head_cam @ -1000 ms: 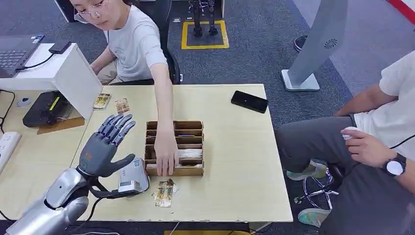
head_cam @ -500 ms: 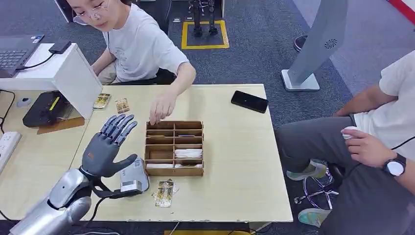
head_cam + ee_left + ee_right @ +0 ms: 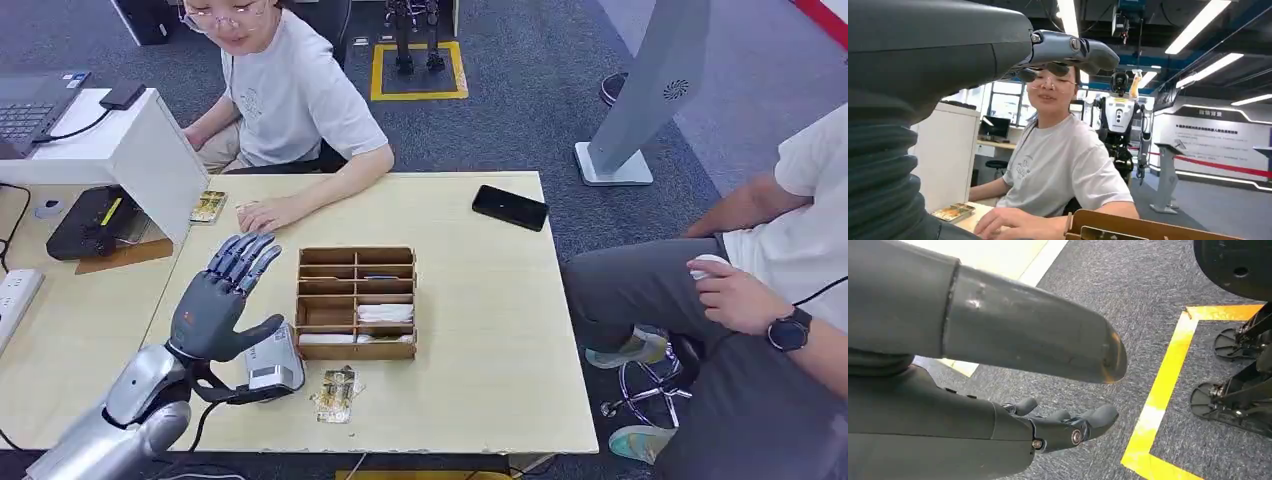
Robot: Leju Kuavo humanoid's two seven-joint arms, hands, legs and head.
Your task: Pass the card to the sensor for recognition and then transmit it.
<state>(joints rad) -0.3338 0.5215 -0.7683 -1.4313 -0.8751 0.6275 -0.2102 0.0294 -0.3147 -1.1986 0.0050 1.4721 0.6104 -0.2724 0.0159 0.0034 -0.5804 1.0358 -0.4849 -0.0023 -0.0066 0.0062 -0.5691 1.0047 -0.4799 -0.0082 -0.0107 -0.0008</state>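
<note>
Lying flat: card (image 3: 335,393) on the table (image 3: 480,330), near front edge, just beside the sensor (image 3: 273,366)
Sensor: small grey box, by my left hand's thumb, in front of wooden organizer (image 3: 356,302)
Left hand (image 3: 218,300): mine, raised over table, fingers spread wide, holding nothing
Right hand (image 3: 998,390): mine, hanging over grey carpet with yellow line, fingers nearly straight, nothing in it
Organizer: table centre, white stuff in near compartments
More cards (image 3: 208,206): far left of table, near person's hand (image 3: 268,213)
Person's hand: resting flat on table behind organizer
Phone (image 3: 510,207): black, far right part of table
</note>
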